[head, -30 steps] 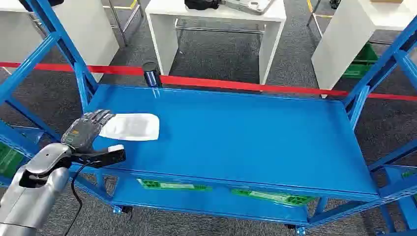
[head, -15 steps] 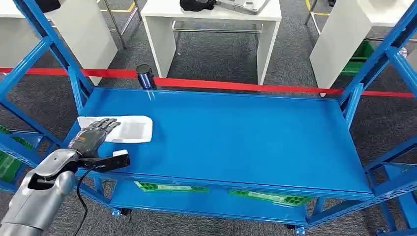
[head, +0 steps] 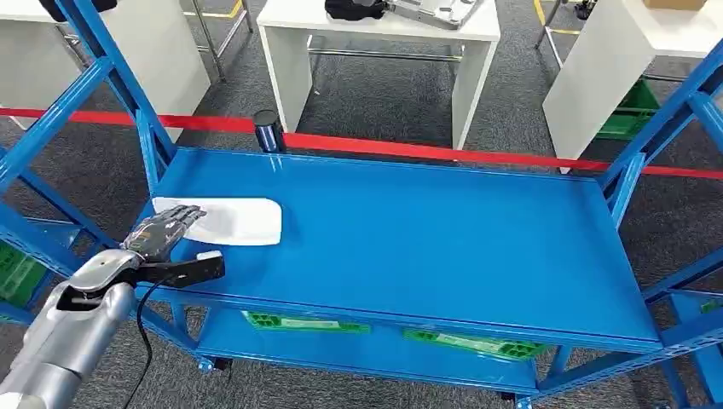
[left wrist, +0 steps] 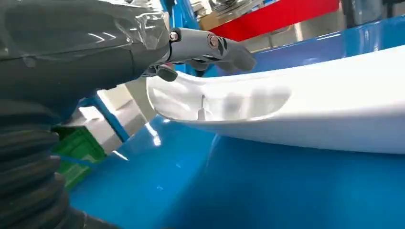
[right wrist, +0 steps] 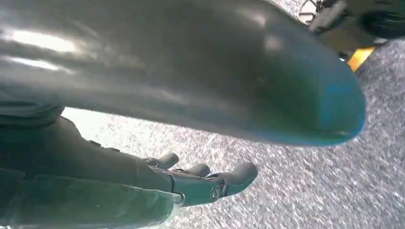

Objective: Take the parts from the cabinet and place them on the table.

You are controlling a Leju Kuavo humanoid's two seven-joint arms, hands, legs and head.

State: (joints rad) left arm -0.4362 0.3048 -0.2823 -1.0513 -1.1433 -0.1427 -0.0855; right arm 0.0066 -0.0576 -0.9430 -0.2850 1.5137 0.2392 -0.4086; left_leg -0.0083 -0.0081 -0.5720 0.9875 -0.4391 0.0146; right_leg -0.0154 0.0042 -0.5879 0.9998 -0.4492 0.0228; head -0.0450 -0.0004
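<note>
White part point(head: 230, 220) lies flat near the shelf's point(head: 443, 247) left edge. Left hand point(head: 160, 232) has fingers over its near end, seemingly pinching the rim, grip unclear. Thin rim could slip out on lifting. Right hand point(right wrist: 200, 181) hangs empty, fingers apart.

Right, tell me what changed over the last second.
The left hand slid from over the white part's left end back toward its near-left edge, fingers now lying on top; whether it grips is unclear. The part stayed on the blue shelf. The overall shift is camera movement.
</note>
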